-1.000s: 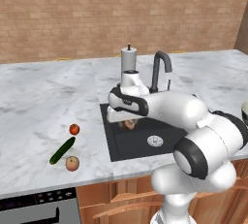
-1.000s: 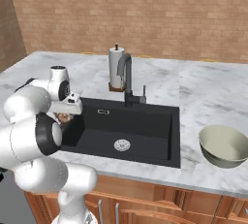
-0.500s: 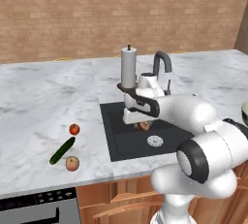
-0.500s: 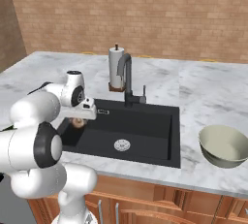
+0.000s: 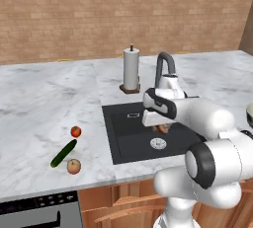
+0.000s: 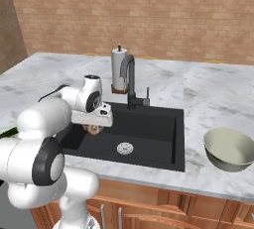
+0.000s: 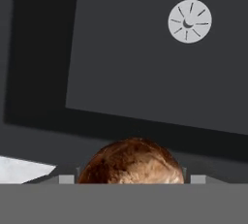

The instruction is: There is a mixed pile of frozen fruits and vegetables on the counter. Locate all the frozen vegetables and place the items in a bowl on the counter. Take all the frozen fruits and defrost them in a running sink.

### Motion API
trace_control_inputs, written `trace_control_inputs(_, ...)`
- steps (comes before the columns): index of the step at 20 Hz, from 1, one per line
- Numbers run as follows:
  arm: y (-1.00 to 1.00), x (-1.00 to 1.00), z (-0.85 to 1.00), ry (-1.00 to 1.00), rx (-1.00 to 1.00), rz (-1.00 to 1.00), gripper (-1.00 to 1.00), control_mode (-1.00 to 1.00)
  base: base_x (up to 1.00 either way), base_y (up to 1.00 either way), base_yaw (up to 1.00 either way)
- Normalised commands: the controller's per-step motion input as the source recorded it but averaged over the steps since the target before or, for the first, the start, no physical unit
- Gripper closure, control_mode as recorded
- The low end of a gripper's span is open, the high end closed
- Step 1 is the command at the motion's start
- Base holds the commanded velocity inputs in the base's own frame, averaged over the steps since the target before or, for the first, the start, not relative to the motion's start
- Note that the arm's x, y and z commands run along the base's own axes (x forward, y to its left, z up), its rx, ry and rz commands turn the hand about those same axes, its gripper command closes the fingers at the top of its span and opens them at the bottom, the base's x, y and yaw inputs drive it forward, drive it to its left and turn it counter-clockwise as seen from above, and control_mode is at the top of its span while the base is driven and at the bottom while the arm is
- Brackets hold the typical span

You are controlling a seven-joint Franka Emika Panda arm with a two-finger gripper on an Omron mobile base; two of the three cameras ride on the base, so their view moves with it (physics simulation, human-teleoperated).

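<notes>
Black sink (image 6: pixel 149 134) under pincer-held (image 6: pixel 93 128) brownish lump (image 7: pixel 131 162)

What I can't make out over the sink

In my hand view the brownish-white round lump (image 7: pixel 131 162) is cut off along its lower half, so my fingertips and where they meet it are hidden; from the left base view my gripper (image 5: pixel 162 127) is mostly covered by my own white hand, with the lump a small brown patch under it. My forearm hides the near right part of the sink (image 5: pixel 129 135) there, and in the right base view my shoulder covers its near left corner. The bowl (image 5: pixel 249 115) is a sliver at the left base view's right edge. The cucumber-like stick (image 6: pixel 4 133) is a green sliver behind my arm.
</notes>
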Motion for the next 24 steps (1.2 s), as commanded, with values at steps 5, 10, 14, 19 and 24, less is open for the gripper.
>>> trace_control_inputs(5,-0.54,-0.06,0.02,0.06,-0.05,-0.02,1.0,-1.0,0.0,0.0,0.0)
trace_control_inputs(10,-0.44,-0.12,0.18,0.03,-0.04,-0.03,1.0,-1.0,0.0,0.0,0.0)
trace_control_inputs(14,-0.46,-0.01,0.21,0.0,-0.01,-0.02,1.0,-1.0,0.0,0.0,0.0)
trace_control_inputs(19,-0.41,-0.01,0.23,-0.02,0.0,-0.01,1.0,-1.0,0.0,0.0,0.0)
trace_control_inputs(24,-0.44,0.0,0.15,0.0,0.02,-0.06,1.0,-1.0,0.0,0.0,0.0)
